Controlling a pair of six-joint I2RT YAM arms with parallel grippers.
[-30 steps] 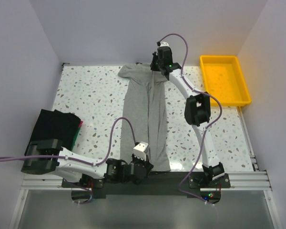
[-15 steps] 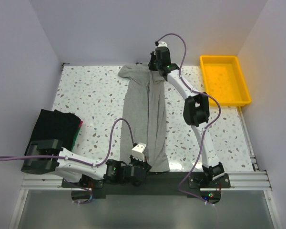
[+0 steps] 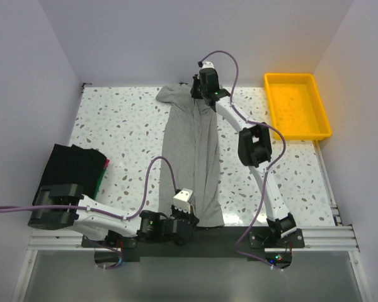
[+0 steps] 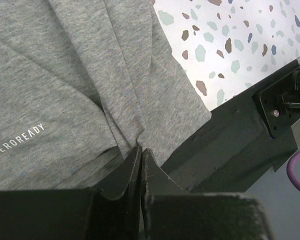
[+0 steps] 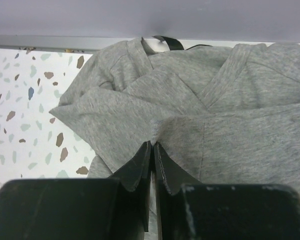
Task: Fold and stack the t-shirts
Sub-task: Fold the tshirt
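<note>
A heather-grey t-shirt lies lengthwise down the middle of the table, folded into a narrow strip, collar at the far end. My left gripper is at its near hem, by the table's front edge; in the left wrist view the gripper is shut on a pucker of the grey t-shirt, beside white lettering. My right gripper is at the far end, shut on a pinch of the shirt near the collar, seen at the jaw tips. A folded black t-shirt rests at the left, a green edge showing beneath it.
A yellow plastic tray stands at the back right corner. The back wall runs just beyond the shirt's collar. The left arm's elbow hangs over the black shirt's near edge. The dark mounting rail lies right beside the near hem.
My right gripper has moved left along the far edge, drawing the shirt's upper right part over toward the middle. The left gripper has hardly moved at the hem.
</note>
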